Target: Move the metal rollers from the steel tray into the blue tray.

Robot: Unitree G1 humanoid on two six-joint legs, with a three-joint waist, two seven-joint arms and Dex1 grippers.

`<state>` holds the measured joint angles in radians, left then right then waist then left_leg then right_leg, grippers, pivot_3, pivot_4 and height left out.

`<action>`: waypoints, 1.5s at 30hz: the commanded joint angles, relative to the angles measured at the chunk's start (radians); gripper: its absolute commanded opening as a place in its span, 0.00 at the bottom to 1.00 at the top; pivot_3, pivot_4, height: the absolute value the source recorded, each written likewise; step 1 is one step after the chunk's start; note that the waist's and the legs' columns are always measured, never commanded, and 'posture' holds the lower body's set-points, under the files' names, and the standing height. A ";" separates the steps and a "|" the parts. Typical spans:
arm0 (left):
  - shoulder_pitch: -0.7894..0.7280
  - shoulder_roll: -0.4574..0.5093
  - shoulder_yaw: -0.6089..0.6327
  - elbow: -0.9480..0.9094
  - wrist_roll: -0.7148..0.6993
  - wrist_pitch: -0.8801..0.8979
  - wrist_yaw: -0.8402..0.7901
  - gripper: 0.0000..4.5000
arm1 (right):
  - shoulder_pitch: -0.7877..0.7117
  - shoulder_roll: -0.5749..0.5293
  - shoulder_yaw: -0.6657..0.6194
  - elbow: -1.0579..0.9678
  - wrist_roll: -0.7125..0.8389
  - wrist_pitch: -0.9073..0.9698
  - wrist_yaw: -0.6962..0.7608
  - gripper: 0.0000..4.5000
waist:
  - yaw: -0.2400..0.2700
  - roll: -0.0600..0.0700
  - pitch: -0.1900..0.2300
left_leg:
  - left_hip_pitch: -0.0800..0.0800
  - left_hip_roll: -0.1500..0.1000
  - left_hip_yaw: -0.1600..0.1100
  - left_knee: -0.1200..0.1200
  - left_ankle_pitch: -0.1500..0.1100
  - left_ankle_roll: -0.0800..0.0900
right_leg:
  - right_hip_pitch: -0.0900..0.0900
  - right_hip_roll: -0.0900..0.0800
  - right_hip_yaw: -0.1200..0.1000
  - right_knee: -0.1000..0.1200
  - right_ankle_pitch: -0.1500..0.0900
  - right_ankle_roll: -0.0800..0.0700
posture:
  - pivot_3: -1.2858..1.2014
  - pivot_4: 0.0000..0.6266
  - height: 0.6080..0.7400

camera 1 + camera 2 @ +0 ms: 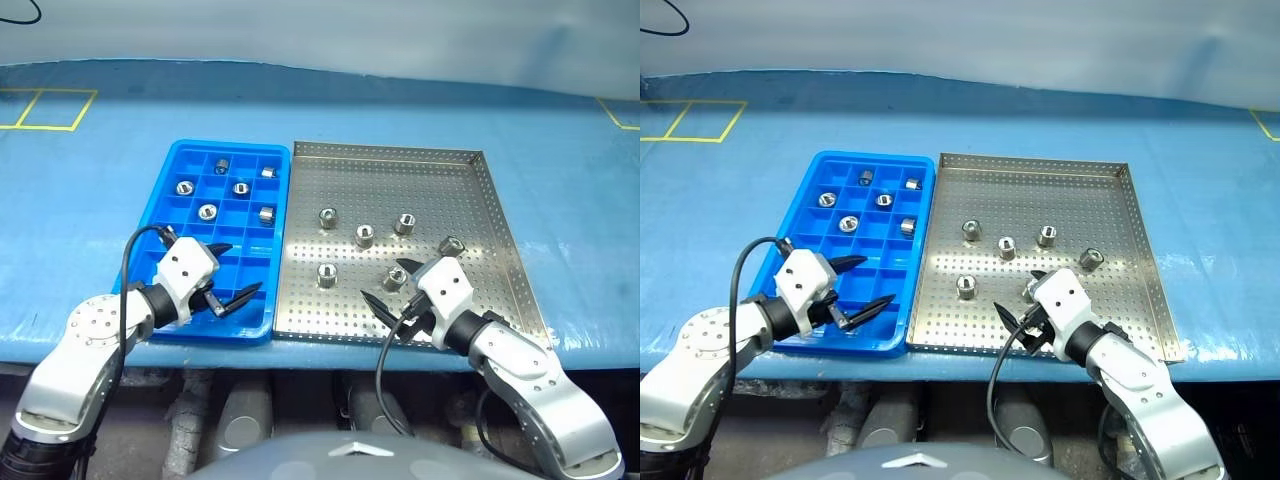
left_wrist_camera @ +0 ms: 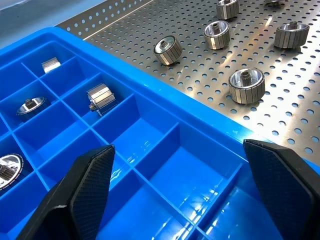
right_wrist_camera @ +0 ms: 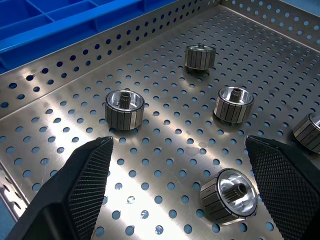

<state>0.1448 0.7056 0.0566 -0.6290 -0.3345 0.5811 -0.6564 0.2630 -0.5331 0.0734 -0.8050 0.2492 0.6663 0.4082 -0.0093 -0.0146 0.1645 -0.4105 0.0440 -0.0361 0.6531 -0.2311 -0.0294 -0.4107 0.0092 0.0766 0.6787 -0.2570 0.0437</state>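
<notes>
The steel tray [image 1: 400,180] lies on the right with several metal rollers [image 1: 365,235] standing loose on its perforated floor. Touching its left side is the blue tray [image 1: 228,147], with several rollers [image 1: 208,211] in its far compartments and its near compartments bare. My left gripper [image 1: 234,272] hovers open over the blue tray's near end, holding nothing. My right gripper [image 1: 390,287] hovers open over the steel tray's near part. In the right wrist view, one roller [image 3: 235,192] stands between its fingers [image 3: 90,180], untouched.
Both trays sit on a blue table top [image 1: 560,150], near its front edge [image 1: 600,350]. Yellow tape marks lie at the far left [image 1: 45,108] and far right [image 1: 620,112]. A black cable [image 1: 130,250] loops off each wrist.
</notes>
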 commanded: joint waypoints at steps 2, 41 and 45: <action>-0.006 -0.005 0.003 -0.017 -0.011 -0.003 -0.002 1.00 | -0.005 0.010 -0.001 -0.024 0.007 0.012 -0.008 0.99 | 0.000 0.000 0.000 | 0.000 0.000 0.000 0.000 0.000 0.000 | 0.000 0.000 0.000 0.000 0.000 0.000 | 0.55 0.24 1.00; -1.314 -0.387 -0.635 1.522 0.476 -0.559 -0.562 1.00 | -0.017 0.119 0.018 -0.127 0.059 0.226 -0.173 0.99 | -0.060 -0.001 0.000 | -0.007 -0.004 0.000 0.007 -0.004 0.011 | -0.002 0.001 0.003 -0.001 0.005 0.007 | 0.46 0.24 1.00; -1.354 -0.429 -0.648 1.674 0.560 -0.610 -0.526 1.00 | 0.015 0.138 0.025 -0.141 0.053 0.215 -0.196 0.99 | -0.081 -0.001 0.000 | -0.007 -0.004 0.001 0.007 -0.005 0.012 | -0.002 0.001 0.005 -0.001 0.003 0.010 | 0.45 0.24 1.00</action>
<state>-1.1728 0.2858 -0.5992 1.0079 0.1984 0.0003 -1.1946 0.2742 -0.4003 0.0998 -0.8903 0.3056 0.9132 0.2201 -0.0907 -0.0157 0.1642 -0.4171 0.0402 -0.0356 0.6605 -0.2363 -0.0170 -0.4128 0.0102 0.0813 0.6784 -0.2540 0.0535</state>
